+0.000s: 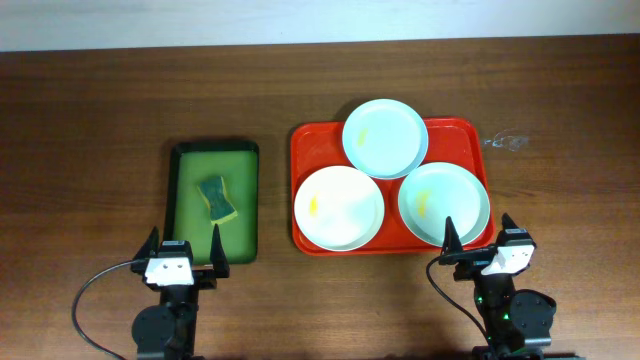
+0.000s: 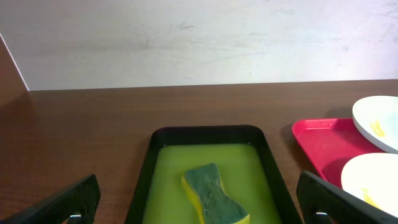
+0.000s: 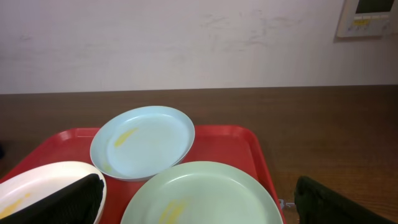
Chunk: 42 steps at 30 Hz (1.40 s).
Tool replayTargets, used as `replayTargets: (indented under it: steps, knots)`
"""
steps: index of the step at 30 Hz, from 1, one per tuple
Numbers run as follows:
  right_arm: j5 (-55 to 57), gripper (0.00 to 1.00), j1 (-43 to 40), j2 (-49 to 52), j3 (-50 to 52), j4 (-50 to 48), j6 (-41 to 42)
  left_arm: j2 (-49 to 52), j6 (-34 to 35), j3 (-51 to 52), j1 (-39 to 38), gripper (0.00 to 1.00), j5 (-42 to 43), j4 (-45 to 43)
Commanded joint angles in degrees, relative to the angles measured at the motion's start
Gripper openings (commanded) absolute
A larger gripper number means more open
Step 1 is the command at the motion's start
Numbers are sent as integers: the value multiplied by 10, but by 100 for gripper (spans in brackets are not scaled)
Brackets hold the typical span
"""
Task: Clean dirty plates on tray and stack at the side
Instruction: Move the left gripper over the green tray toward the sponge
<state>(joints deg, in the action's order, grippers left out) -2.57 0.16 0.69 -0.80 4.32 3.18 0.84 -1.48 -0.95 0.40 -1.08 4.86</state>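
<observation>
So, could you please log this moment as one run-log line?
left gripper: open, empty, before green tray holding sponge | right gripper: open, empty, at red tray near edge | plates: three on tray, yellow smears, none set aside

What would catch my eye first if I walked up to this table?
The bright red tray right of centre, carrying three pale plates, each with a small yellow smear. Left of it, a green tray with a dark rim holds a green-and-yellow sponge. At the near edge, the left pincer and right pincer stand open.
</observation>
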Motion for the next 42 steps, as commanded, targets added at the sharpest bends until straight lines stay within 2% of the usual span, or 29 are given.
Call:
replayTargets:
  steps: [1, 31, 32, 33, 34, 35, 37, 39, 41, 42]
  knots:
    - [3, 99, -2, -5, 5, 1, 1, -5, 6, 4, 3, 99, -6, -2]
    - [3, 98, -2, -5, 5, 1, 1, -5, 8, 4, 3, 99, -1, -8]
    - [3, 98, -2, -5, 5, 1, 1, -5, 8, 4, 2, 99, 49, -57]
    - [3, 98, -2, -5, 5, 1, 1, -5, 8, 4, 2, 99, 110, -165]
    - [3, 99, -2, -5, 5, 1, 1, -5, 8, 4, 2, 99, 133, -247]
    - [3, 99, -2, -5, 5, 1, 1, -5, 8, 4, 2, 99, 140, -346]
    - [3, 98, -2, -5, 5, 1, 1, -4, 6, 0, 2, 99, 137, -436]
    - [3, 99, -2, -5, 5, 1, 1, 17, 5, -35, 2, 99, 122, -417]
    - [3, 98, -2, -5, 5, 1, 1, 71, 5, -108, 3, 99, 96, -342]
    - [3, 98, -2, -5, 5, 1, 1, 146, 5, -197, 3, 99, 73, -253]
